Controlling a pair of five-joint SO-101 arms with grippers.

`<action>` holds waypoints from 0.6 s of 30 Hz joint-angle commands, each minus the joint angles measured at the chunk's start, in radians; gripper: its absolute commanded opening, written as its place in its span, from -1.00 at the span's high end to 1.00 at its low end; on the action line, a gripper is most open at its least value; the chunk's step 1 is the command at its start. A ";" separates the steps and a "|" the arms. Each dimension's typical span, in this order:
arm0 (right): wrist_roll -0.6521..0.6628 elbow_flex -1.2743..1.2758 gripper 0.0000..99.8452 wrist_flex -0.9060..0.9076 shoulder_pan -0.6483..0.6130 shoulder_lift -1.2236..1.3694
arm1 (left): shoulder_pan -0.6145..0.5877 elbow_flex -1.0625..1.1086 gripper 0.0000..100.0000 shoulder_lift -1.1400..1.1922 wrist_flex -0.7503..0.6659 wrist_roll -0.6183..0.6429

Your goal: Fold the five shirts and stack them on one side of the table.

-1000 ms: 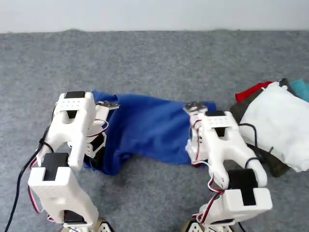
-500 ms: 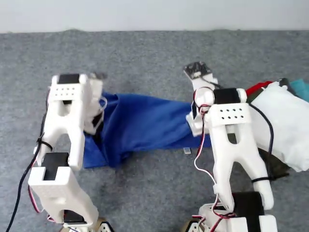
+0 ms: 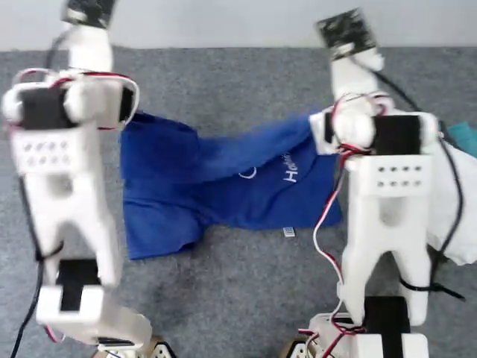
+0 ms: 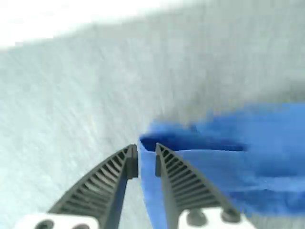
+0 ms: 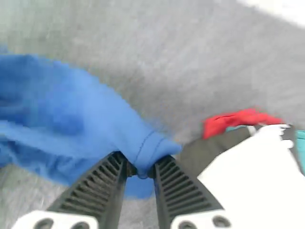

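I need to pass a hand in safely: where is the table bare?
Bare table lies beyond the blue shirt, and in a strip on its near side. Crowded at right: the shirt pile.

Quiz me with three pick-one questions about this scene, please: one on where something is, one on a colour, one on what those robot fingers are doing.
1. Where is the pile of other clothes?
A. beside the right arm
B. between the two arms
C. beside the left arm

2. What colour is the shirt being handled?
A. green
B. blue
C. yellow

3. How are the right arm's fingers?
A. wide open in the air
B. flat on the table, empty
C. shut on the shirt's edge

Answers:
1 A: the right wrist view shows the pile close to its own fingers.
2 B: the shirt is blue in every view.
3 C: a fold of blue cloth sits pinched between them.
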 commanded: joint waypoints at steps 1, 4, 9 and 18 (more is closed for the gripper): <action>-0.005 -0.150 0.98 0.065 0.038 -0.042 | -0.003 -0.091 0.86 -0.190 0.014 0.009; -0.005 -0.256 0.98 0.142 0.042 -0.042 | -0.005 -0.101 0.86 -0.301 0.014 -0.009; -0.005 -0.408 0.98 0.219 0.038 -0.044 | 0.002 -0.079 0.96 -0.416 0.015 -0.034; -0.008 -0.213 0.98 0.220 0.035 -0.099 | 0.150 0.590 0.96 -0.413 -0.068 -0.032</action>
